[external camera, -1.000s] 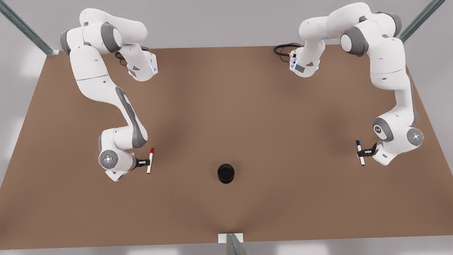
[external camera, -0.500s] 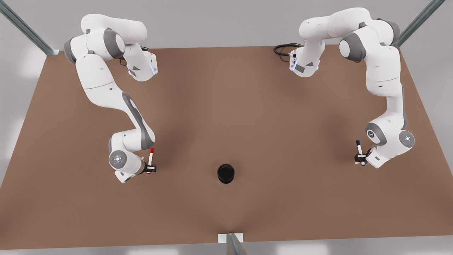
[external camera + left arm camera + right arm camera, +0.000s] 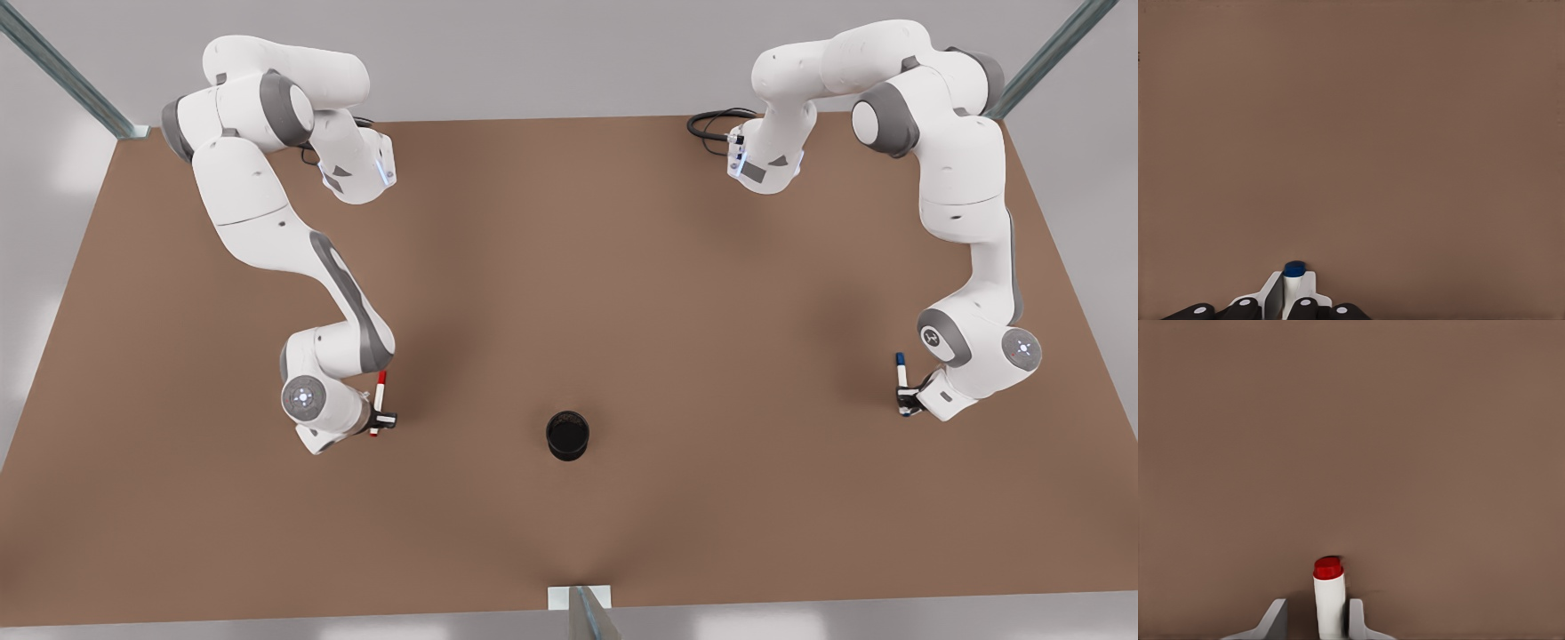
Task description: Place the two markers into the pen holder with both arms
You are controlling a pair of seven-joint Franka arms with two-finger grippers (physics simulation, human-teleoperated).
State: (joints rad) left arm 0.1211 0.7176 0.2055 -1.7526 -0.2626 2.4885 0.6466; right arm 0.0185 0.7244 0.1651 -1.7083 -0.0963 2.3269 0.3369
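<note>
Markers first: your red-capped marker (image 3: 379, 402) sits at the front view's left, between the right gripper's open fingers near its lower end, and your blue-capped marker (image 3: 902, 380) sits far over at the front view's right, clasped by the left gripper (image 3: 906, 404). In the right wrist view you see the red-capped marker (image 3: 1329, 597) lying between the white fingertips (image 3: 1273, 620), the jaws still open around its barrel, with its red end pointing away from the gripper along the brown tabletop (image 3: 1351, 440). In the left wrist view the blue-capped marker (image 3: 1293, 280) is clamped between the jaws of the left gripper (image 3: 1290, 303), its blue end pointing away from the gripper along the tabletop. The pen holder (image 3: 567, 435) stands upright on the tabletop (image 3: 569, 267) between your two arms, nearer the red-capped marker than the blue-capped one and well apart from both.
</note>
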